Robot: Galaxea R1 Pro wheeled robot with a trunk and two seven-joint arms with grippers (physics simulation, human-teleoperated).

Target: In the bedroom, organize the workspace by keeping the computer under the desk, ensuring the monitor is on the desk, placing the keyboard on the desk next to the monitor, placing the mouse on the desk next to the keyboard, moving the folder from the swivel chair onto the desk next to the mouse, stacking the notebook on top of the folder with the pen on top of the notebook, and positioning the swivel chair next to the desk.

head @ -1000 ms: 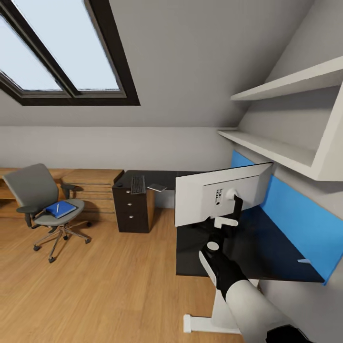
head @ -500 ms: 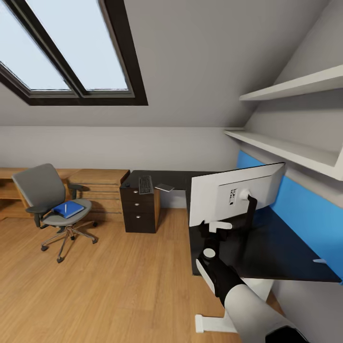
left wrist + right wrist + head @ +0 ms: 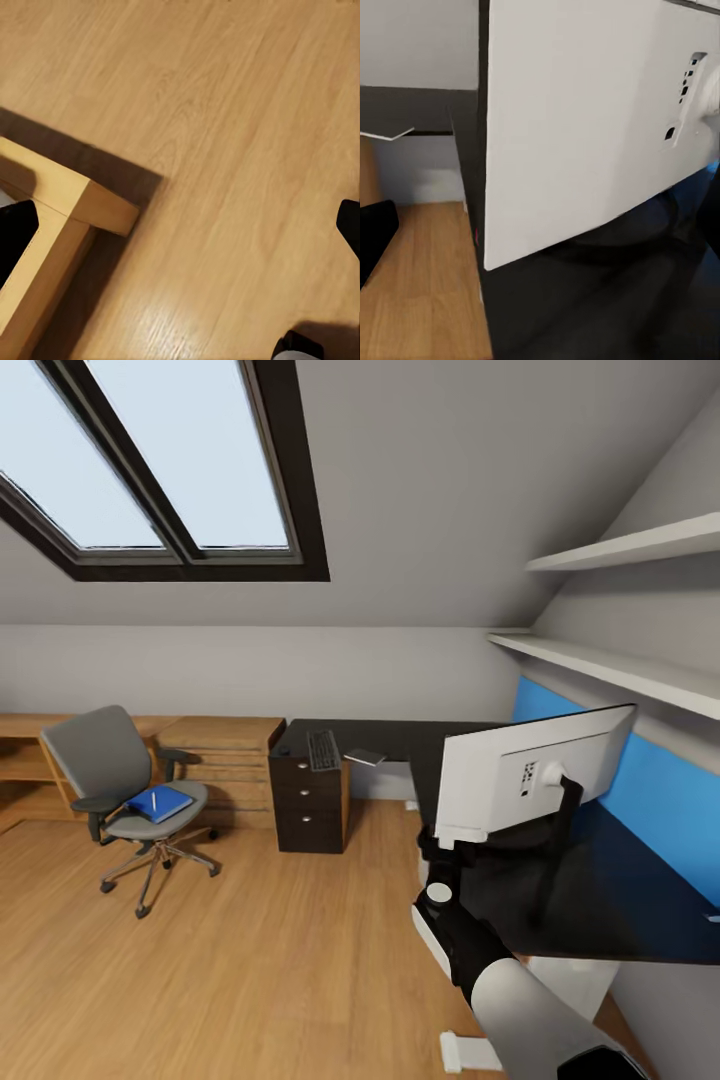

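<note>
**Mia:** Lots of bare wood floor [image 3: 250, 960] lies open, from six o'clock up to nine o'clock. It is smooth and honey-colored. Where are the edges?

**Ben:** The desk [image 3: 600, 920] has a flat black top, and its front edge runs from four o'clock toward five. A bright blue panel [image 3: 680, 800] lines its back edge. Two long white shelves [image 3: 620, 675] stick out of the wall above it.

**Mia:** And the monitor [image 3: 530, 775]?

**Ben:** It stands on the desk near three o'clock. We see its wide white back and thin black stem. The right gripper [image 3: 544, 217] is right at its lower corner. Its black fingers [image 3: 376, 225] are spread wide, and I cannot tell if they touch the monitor.

**Mia:** The left gripper [image 3: 181, 229]?

**Ben:** Its fingers are spread wide too, over the floor, beside a square corner of light wood [image 3: 67, 217].

**Mia:** The other things?

**Ben:** The slim dark keyboard [image 3: 323, 750] lies on the black drawer unit [image 3: 310, 805], near the middle. The swivel chair [image 3: 100, 760] is at nine o'clock, soft grey, well apart from the desk. The blue folder [image 3: 160, 803] lies flat on its seat, with the thin pale pen [image 3: 155, 800] on top.
</note>
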